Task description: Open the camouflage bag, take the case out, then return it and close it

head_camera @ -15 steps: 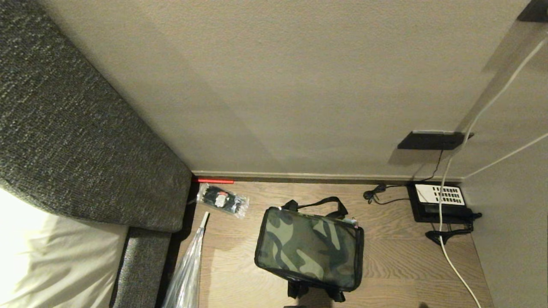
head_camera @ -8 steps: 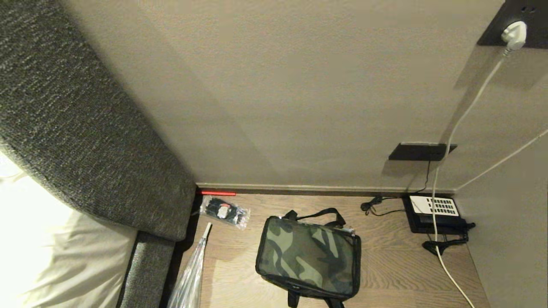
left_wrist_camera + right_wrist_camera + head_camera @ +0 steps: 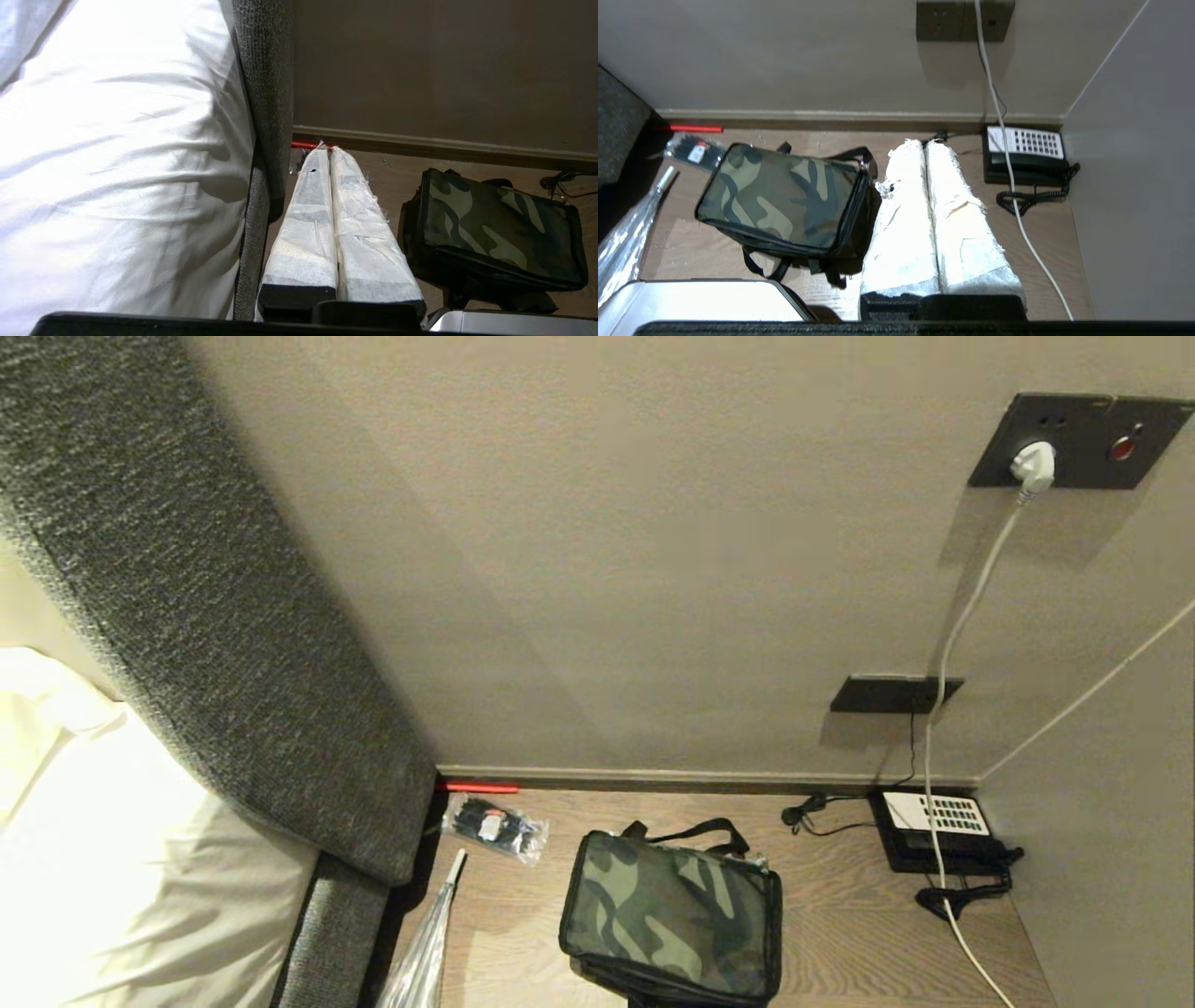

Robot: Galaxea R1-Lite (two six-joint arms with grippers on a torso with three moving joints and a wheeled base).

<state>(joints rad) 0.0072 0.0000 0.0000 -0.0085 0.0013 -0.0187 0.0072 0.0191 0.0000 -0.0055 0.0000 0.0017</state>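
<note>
The camouflage bag (image 3: 672, 919) sits on the wooden floor near the wall, its lid down and its black straps lying at the back. No case shows. Neither arm appears in the head view. In the left wrist view my left gripper (image 3: 327, 151) is shut and empty, its white-wrapped fingers pressed together, with the bag (image 3: 495, 228) off to one side and well apart. My right gripper (image 3: 924, 142) is also shut and empty, and the bag (image 3: 784, 200) lies just beside its fingers.
A black telephone (image 3: 938, 831) with a coiled cord sits in the right corner. A white cable (image 3: 943, 709) runs down from a wall socket (image 3: 1074, 453). A grey headboard (image 3: 215, 644) and white bedding (image 3: 140, 877) fill the left. A plastic packet (image 3: 493, 826) and a clear-wrapped stick (image 3: 425, 952) lie left of the bag.
The head camera has tilted up: the whole scene slid down the picture and the wall socket came into view. The bag and other things have not moved.
</note>
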